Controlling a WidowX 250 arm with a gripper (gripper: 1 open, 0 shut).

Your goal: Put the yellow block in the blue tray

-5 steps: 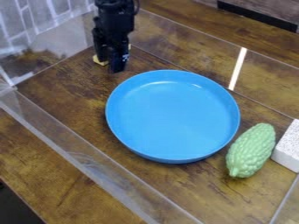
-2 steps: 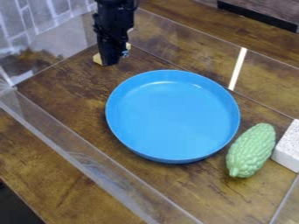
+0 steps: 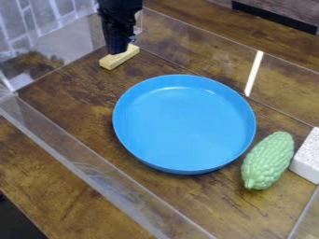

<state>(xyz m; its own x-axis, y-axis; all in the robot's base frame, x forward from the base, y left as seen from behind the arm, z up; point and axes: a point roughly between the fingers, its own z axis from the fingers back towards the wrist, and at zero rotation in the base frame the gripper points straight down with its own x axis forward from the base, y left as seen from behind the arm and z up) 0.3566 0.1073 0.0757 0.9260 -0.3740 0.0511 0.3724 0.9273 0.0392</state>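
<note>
The yellow block (image 3: 115,62), a small pale wooden bar, lies slanted on the table just under the fingertips of my gripper (image 3: 117,49). The black gripper points straight down at the upper left of the view and is shut, a little above the wooden table. The blue tray (image 3: 140,140), a large round shallow dish, lies to the lower right of the gripper and has nothing in it. The block is well clear of the tray's near rim.
A bumpy green oval thing (image 3: 268,160) lies by the tray's right rim, with a white spongy block (image 3: 308,155) beside it at the right edge. Clear plastic walls (image 3: 75,159) fence the wooden table in at left and front.
The fingers closed and the gripper rose. The block, half hidden under the fingers before, now shows more fully below them.
</note>
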